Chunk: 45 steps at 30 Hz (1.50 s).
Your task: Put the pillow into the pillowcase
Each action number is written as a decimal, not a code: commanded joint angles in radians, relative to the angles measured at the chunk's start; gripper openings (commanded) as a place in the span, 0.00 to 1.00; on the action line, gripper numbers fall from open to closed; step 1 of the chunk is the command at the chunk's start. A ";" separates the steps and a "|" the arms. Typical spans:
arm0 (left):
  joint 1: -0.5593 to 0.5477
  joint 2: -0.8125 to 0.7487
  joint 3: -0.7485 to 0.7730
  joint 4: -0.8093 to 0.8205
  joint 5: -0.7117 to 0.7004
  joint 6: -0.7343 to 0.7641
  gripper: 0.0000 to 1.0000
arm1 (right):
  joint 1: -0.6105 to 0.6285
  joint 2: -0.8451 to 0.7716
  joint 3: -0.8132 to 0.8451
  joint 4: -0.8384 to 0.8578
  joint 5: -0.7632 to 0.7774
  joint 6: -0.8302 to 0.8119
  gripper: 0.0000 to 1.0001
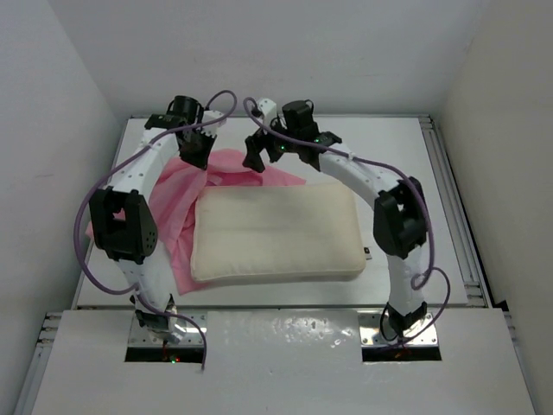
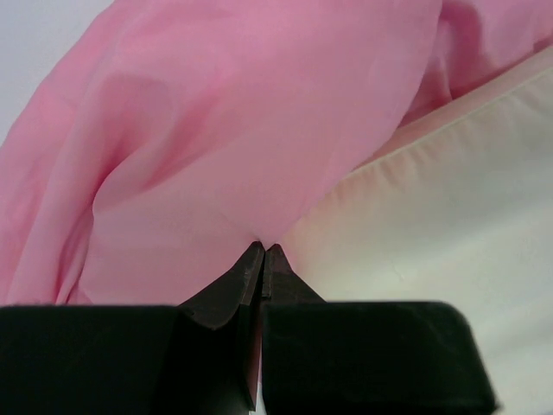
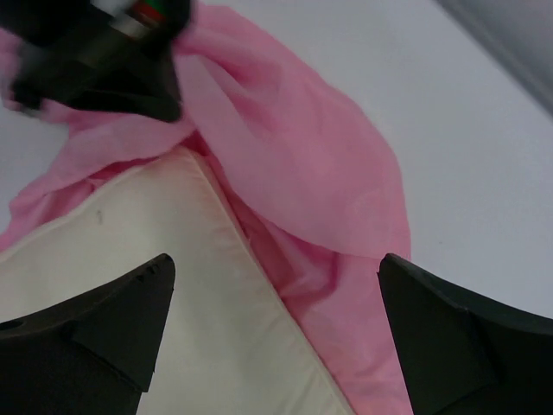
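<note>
Altogether, one pillow [image 1: 276,232] lies flat on the table [image 1: 397,147], overlapping one pillowcase [image 1: 177,194] bunched at its far-left corner. Of two grippers, the left gripper [image 2: 262,252] pinches the pillowcase, jaws closed; the right gripper [image 3: 275,264] hangs wide open, holding nothing.

You have the pillow [image 1: 276,232] in the middle of the surface [image 1: 397,156], lying on the pillowcase [image 1: 177,203], which spreads out from under its left and far edges. Your left gripper [image 1: 195,156] is at the pillow's far-left corner, and your right gripper [image 1: 256,160] is behind the far edge.
</note>
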 commanded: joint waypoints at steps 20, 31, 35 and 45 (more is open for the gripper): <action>0.021 -0.058 -0.002 -0.062 0.088 0.027 0.00 | 0.013 0.301 -0.019 0.047 -0.292 0.265 0.00; 0.015 -0.092 -0.024 -0.102 0.156 0.109 0.00 | -0.159 0.054 -0.494 0.963 0.128 1.030 0.00; -0.020 -0.083 -0.008 -0.099 0.167 0.119 0.00 | -0.144 0.080 -0.459 0.835 0.223 1.041 0.00; -0.042 -0.067 0.091 -0.103 0.153 0.116 0.00 | -0.170 0.040 -0.479 0.950 0.057 1.065 0.00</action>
